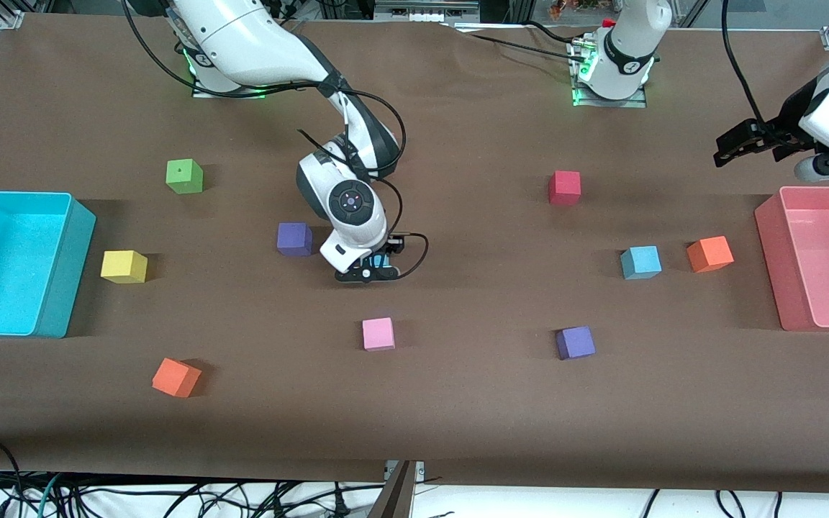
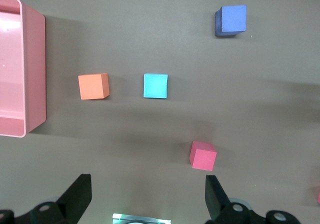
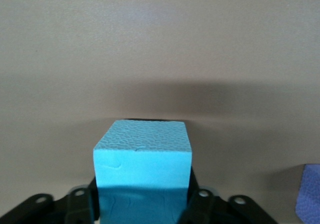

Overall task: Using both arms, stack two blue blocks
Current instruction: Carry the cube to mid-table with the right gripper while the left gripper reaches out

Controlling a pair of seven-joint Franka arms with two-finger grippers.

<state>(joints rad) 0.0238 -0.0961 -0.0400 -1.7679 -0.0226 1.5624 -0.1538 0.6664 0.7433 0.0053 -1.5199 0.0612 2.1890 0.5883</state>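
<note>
One blue block (image 3: 142, 159) sits between the fingers of my right gripper (image 3: 142, 206), which is opening around it low over the middle of the table. In the front view only a sliver of this block (image 1: 383, 260) shows under the right gripper (image 1: 370, 273). The other blue block (image 1: 640, 262) lies on the table toward the left arm's end, beside an orange cube (image 1: 709, 254). It also shows in the left wrist view (image 2: 155, 85). My left gripper (image 1: 738, 144) is open and empty, held up in the air beside the pink bin (image 1: 771, 252); its fingers stand wide apart in the left wrist view (image 2: 148, 199).
A purple cube (image 1: 294, 239) lies close beside the right gripper and a pink cube (image 1: 378, 334) nearer the front camera. Red (image 1: 565, 188), purple (image 1: 575, 342), green (image 1: 184, 176), yellow (image 1: 124, 266) and orange (image 1: 176, 377) cubes are scattered. A cyan bin (image 1: 73, 266) stands at the right arm's end.
</note>
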